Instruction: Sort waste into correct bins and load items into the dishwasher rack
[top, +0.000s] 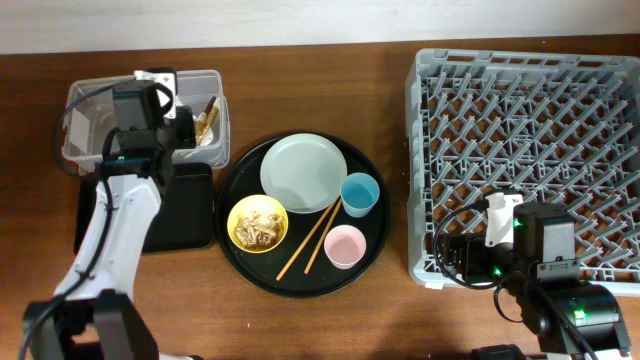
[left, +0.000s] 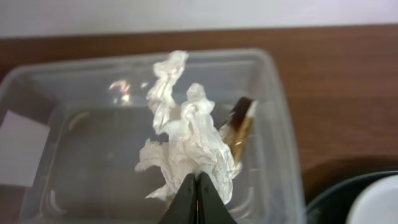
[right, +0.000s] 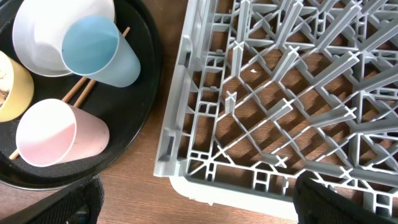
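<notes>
Left side: your left gripper (left: 196, 186) is hanging over the clear tub (left: 62, 68), its fingers pressed together on a fold of the crumpled paper (left: 186, 134). The paper is trailing down inside the tub walls, just beside the gold wrapper (left: 241, 127). Risk: the light paper may be clinging to the pads on release and riding out over the rim onto the black tray (top: 185, 205). Centre: the round tray (top: 365, 262) is carrying the plate (top: 303, 172), the yellow bowl (top: 240, 210) with the scraps (top: 260, 228), the chopsticks (top: 308, 240), the blue cup (top: 360, 194) and the pink cup (top: 345, 246). Tipping that bowl risks scattering crumbs. Right: your right gripper (right: 196, 205) is waiting spread wide and empty at the near corner of the rack (top: 530, 120), so a careless swing may be knocking it.
</notes>
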